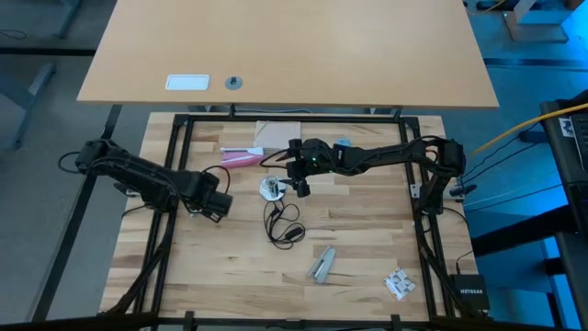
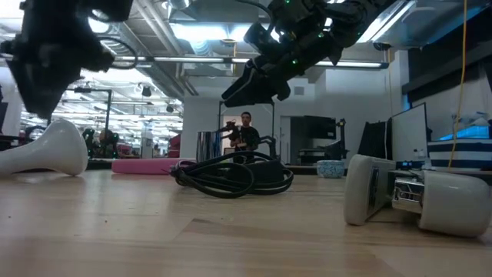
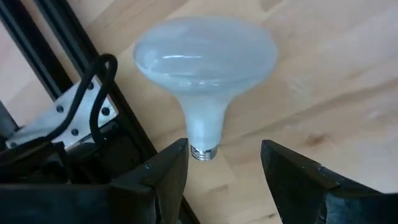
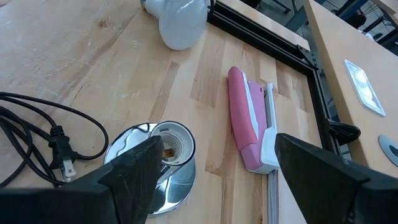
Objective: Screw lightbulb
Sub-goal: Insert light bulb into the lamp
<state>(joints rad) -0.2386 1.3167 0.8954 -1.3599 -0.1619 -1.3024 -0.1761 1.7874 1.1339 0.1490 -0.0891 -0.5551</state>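
Frosted-white pear-shaped glass lightbulb (image 3: 205, 68), smooth matte globe narrowing to a neck with a ribbed silvery screw base, lies on its side on the pale butcher-block wooden table (image 1: 367, 257), near the black metal frame rail (image 3: 81, 68) at the left. Left hand (image 3: 225, 171) hovers just short of the bulb's base, fingers spread apart and holding nothing. Right hand (image 4: 214, 168), fingers likewise apart and empty, hangs over the round polished silvery reflector socket (image 4: 152, 165), which stands mouth-up with a white ceramic throat; its thin black rubber cord (image 1: 283, 225) with plug lies coiled on the table beside it. A pink-and-white plastic stapler-like tool (image 4: 249, 121) rests just beside the socket. Hazards, as judged: the smooth round glass may roll or slip out if the fingers close on the tapering neck; too hard a squeeze could crack it; the light socket, unheld, may turn or tip while threading, and the loose cord could snag. A misaligned base would cross-thread.
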